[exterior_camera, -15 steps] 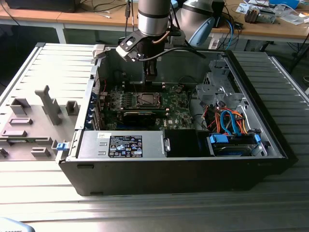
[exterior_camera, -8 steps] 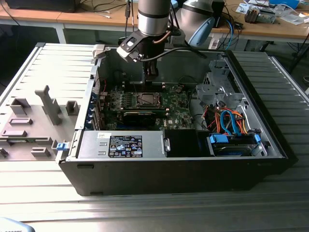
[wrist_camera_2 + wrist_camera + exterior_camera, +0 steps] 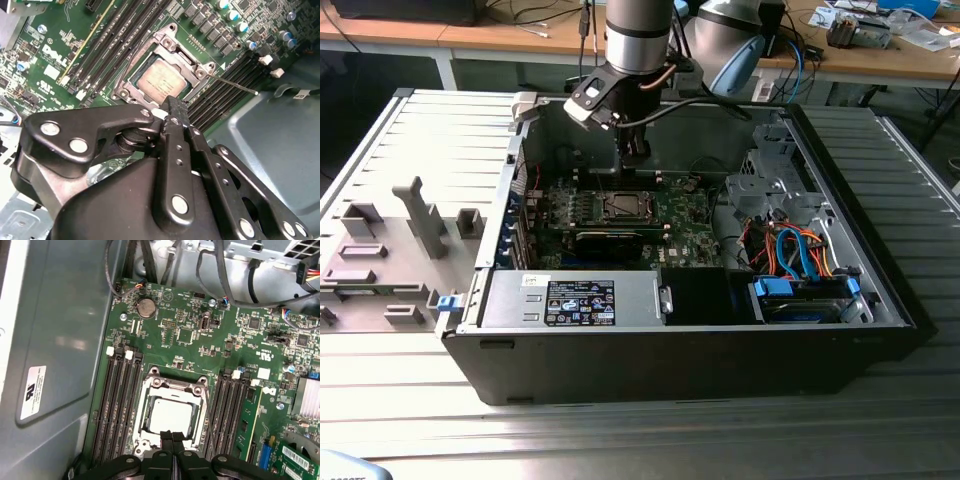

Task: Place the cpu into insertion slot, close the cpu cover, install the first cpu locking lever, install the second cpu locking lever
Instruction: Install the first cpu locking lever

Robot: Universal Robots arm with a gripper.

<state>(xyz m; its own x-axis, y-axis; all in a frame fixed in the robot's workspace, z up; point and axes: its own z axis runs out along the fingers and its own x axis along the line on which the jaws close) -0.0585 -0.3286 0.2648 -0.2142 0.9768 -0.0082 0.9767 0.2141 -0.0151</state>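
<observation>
1. The gripper is hanging low inside the open computer case, over the green board. In both wrist views its two fingers are clenching flat against each other with nothing between them.
2. The chip is lying flat in its socket. The cover is lying down around it, with the pale metal top showing through the window. The closed tips are hovering above the socket, clear of the board. They are not touching it.
3. A thin wire lever is sticking out sideways over the memory slots. Narrow closed tips pushing on so slim a wire are likely risking a slip. The lever would then be springing back and the tips scraping the board.
4. If the chip is sitting even slightly askew, any pressing on the cover is risking bent contacts beneath. The views are not showing the seating closely enough to rule that out.
5. A lever swung off its line is probably missing its hook, leaving the cover loose.
</observation>
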